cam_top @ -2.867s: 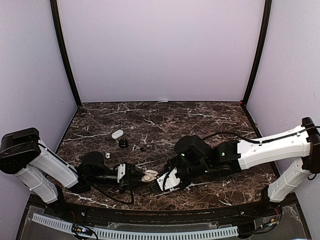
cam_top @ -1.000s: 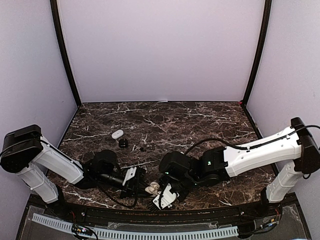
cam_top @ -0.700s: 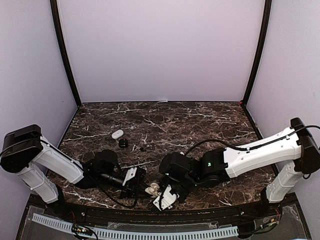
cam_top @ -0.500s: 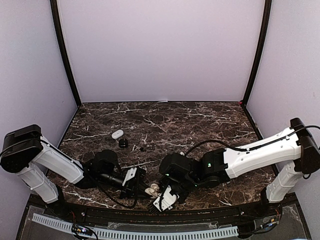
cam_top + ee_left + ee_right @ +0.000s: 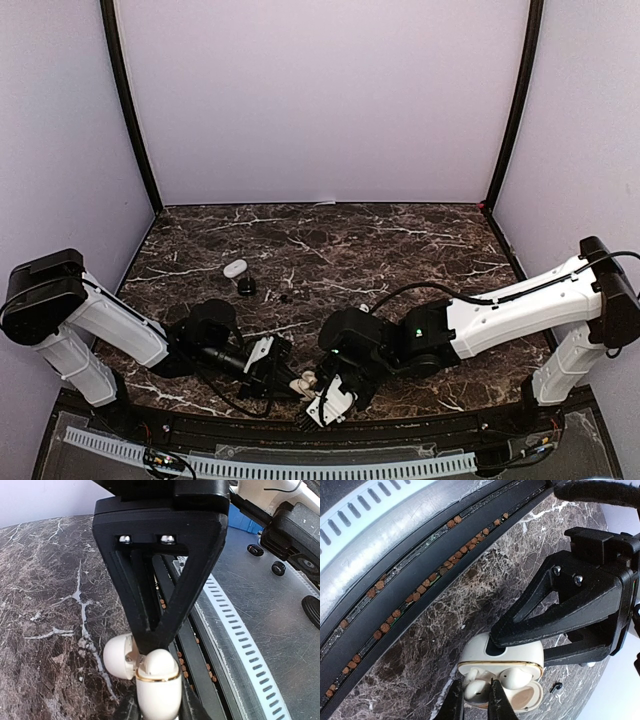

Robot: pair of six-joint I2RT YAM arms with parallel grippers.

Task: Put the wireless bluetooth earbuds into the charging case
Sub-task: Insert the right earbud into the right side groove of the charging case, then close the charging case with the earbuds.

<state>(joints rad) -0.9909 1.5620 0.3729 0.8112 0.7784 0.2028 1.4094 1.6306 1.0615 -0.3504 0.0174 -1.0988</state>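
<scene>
Looking at the near edge of the dark marble-patterned worktop (image 5: pixel 400 240), about midway along it, you find the glossy white charging case with a gold rim (image 5: pixel 520 655) lifted and lying open. Your left tool (image 5: pixel 288 376) is clenched on the case body, one black triangular finger (image 5: pixel 160 580) pressed against its shell just above the rim. Inside the open case sits one small white bean-shaped plastic earbud (image 5: pixel 514 679) in the far pocket. A second white earbud (image 5: pixel 473 692) is at the near pocket, and your right tool (image 5: pixel 475 684) is closed on it, a dark fingertip on either side. Whether that earbud is fully seated cannot be told.

Toward the left edge of the worktop, well apart from both tools, lie a small white oval case (image 5: pixel 235 267) and, just beside it, a small black round object (image 5: pixel 246 286). A white slotted strip (image 5: pixel 300 466) runs along below the near edge.
</scene>
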